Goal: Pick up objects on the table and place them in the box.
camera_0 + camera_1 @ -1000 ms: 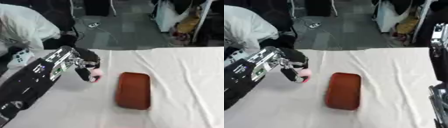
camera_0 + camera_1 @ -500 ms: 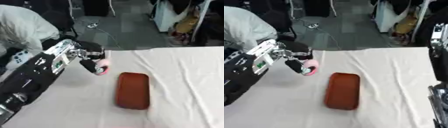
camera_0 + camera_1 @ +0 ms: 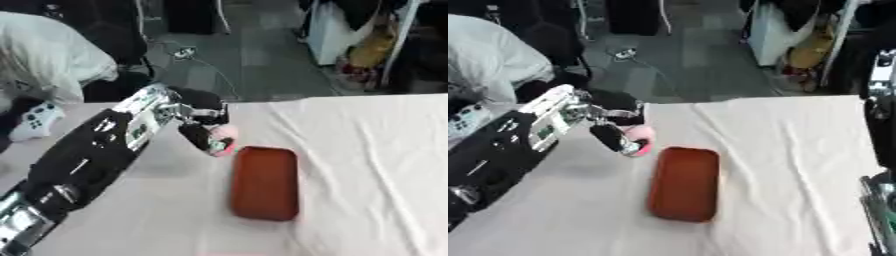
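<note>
Pink ball [image 3: 224, 134], pinched in the left hand [image 3: 203, 131] just beside the red-brown box [image 3: 264, 182]'s far-left corner, could bounce off the rim if released short.

Left arm stretches in from the lower left, left hand [image 3: 203, 131] raised with fingers curled, apparently gripping something pink. Right arm barely shows at the right edge.
</note>
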Available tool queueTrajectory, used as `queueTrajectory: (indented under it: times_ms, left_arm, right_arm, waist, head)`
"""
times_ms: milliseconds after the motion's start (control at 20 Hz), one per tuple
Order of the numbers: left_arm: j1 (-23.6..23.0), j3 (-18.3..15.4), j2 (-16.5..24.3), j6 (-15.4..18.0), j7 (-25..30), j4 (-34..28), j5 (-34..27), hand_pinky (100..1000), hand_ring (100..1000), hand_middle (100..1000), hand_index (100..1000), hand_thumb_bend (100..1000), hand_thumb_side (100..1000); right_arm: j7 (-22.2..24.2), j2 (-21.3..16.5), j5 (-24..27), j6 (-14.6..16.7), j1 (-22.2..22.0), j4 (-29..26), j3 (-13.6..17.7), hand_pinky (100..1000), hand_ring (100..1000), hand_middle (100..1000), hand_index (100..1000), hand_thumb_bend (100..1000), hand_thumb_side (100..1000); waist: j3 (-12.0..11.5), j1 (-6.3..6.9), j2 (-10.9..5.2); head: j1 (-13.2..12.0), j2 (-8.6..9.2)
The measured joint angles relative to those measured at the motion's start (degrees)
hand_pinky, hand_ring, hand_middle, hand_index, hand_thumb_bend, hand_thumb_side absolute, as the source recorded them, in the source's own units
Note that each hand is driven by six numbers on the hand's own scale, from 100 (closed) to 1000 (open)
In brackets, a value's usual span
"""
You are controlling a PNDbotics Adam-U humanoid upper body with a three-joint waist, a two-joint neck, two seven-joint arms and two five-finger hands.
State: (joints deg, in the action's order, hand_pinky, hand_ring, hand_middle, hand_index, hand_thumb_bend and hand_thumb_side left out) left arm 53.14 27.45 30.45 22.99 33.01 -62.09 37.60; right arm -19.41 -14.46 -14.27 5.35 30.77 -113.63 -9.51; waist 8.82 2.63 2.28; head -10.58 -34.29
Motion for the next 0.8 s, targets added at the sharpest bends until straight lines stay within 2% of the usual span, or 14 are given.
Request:
queueTrajectory:
  times_ms: [400, 450, 500, 600, 650, 700, 750, 800]
  left_arm:
    - [1.19, 1.50, -3.98, 3.20, 1.29, 2.99, 1.10, 100, 100, 183, 438, 100, 559]
    - [1.19, 1.62, -4.37, 3.70, 1.17, 3.40, 1.69, 100, 100, 201, 447, 100, 557]
    - [1.18, 1.63, -4.72, 4.24, 0.92, 3.77, 2.38, 100, 100, 256, 474, 100, 547]
    - [1.06, 1.63, -5.35, 5.54, 0.10, 4.53, 3.98, 100, 100, 281, 495, 100, 547]
    - [0.87, 1.61, -5.60, 6.16, -0.39, 4.96, 4.88, 100, 292, 435, 616, 100, 538]
    - [0.78, 1.59, -5.89, 6.79, -0.81, 5.43, 5.92, 356, 520, 602, 757, 102, 602]
    - [0.64, 1.57, -6.15, 7.42, -1.13, 5.89, 7.15, 671, 758, 792, 894, 320, 695]
    - [0.50, 1.55, -6.37, 8.00, -1.37, 6.36, 8.62, 744, 805, 831, 928, 374, 721]
  right_arm:
    - [-0.24, 1.10, 0.00, 0.36, 1.15, -0.01, 0.01, 100, 316, 442, 838, 100, 625]
    - [-0.25, 1.16, 0.00, 0.47, 1.18, -0.01, 0.01, 100, 317, 442, 838, 100, 624]
    - [-0.28, 1.17, 0.00, 0.57, 1.18, -0.01, 0.01, 100, 317, 442, 838, 100, 624]
    - [-0.34, 1.20, 0.00, 0.67, 1.19, -0.01, 0.02, 100, 316, 442, 838, 100, 624]
    - [-0.35, 1.20, 0.00, 0.68, 1.19, -0.01, 0.02, 100, 316, 442, 837, 100, 624]
    - [-0.35, 1.21, 0.00, 0.68, 1.19, -0.01, 0.02, 100, 316, 442, 837, 100, 624]
    - [-0.36, 1.21, 0.00, 0.68, 1.20, -0.01, 0.03, 100, 316, 442, 837, 100, 623]
    - [-0.37, 1.23, 0.00, 0.69, 1.21, -0.01, 0.03, 100, 316, 442, 837, 100, 623]
  waist:
    - [1.12, 0.13, 0.48]
    - [1.21, 0.13, 0.48]
    - [1.34, 0.13, 0.50]
    - [1.37, 0.20, 0.50]
    - [1.37, 0.23, 0.50]
    - [1.38, 0.24, 0.50]
    - [1.39, 0.25, 0.51]
    - [1.40, 0.26, 0.51]
  head:
    - [-0.54, 0.41]
    - [-0.59, 0.53]
    - [-0.62, 0.67]
    - [-0.66, 0.68]
    - [-0.67, 0.68]
    - [-0.67, 0.68]
    - [-0.68, 0.68]
    - [-0.71, 0.68]
